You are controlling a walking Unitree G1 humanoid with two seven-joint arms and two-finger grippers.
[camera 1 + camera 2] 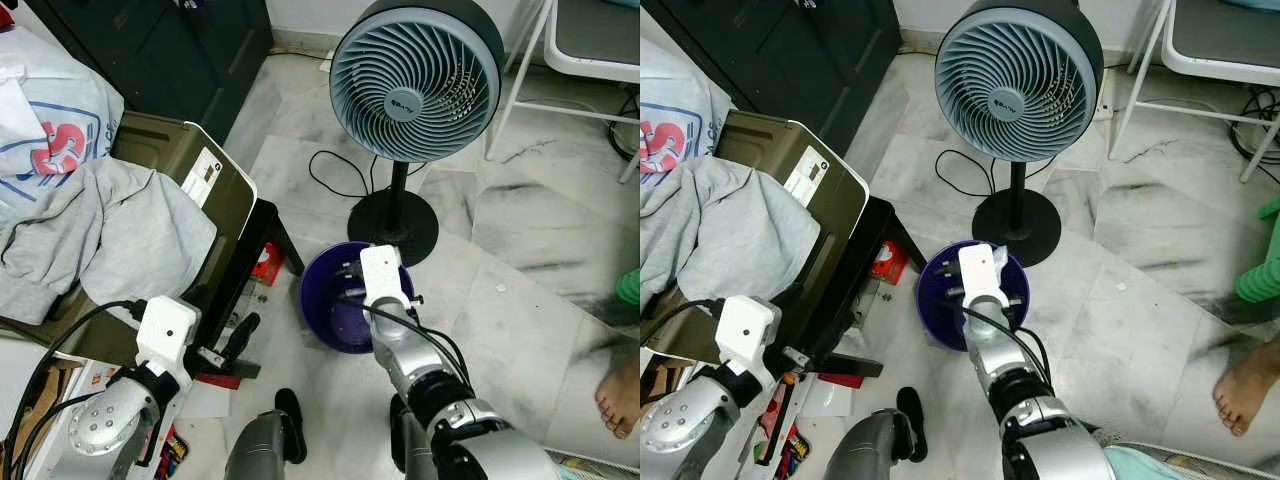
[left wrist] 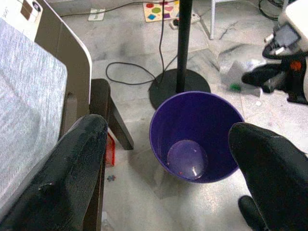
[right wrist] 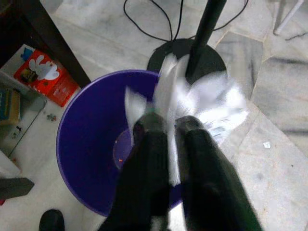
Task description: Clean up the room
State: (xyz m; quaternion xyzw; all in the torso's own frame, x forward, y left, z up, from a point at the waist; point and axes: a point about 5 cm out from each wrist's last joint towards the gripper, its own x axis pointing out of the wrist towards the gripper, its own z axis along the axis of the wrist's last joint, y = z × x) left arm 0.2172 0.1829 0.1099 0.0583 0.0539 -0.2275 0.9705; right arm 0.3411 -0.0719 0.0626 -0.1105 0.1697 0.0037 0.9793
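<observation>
Marble floor [image 1: 520, 250], fan [image 1: 415, 80] far. Right claw [image 3: 168, 127] pinches crumpled paper [image 3: 211, 108] above purple bin [image 2: 195, 134]; left claw [image 2: 168, 159] open. Risk: paper overhangs rim, may drop outside.

Right gripper [image 3: 166, 130]: its fingertips are buried in the crumpled white wrapper [image 3: 211, 103], which is motion-blurred; print on it unreadable.
Purple bin [image 1: 325, 300]: far rim and much of the inside hidden behind the right wrist in the head views.
Left gripper [image 2: 168, 144]: both fingers cut off by the picture's lower edge.
Fan [image 1: 415, 80]: badge too small to read.
Person's foot [image 1: 620, 395]: cut off at the right edge.
White chair [image 1: 570, 55]: only legs and seat edge inside the picture.
Red box [image 3: 45, 77]: lettering too small to tell.
</observation>
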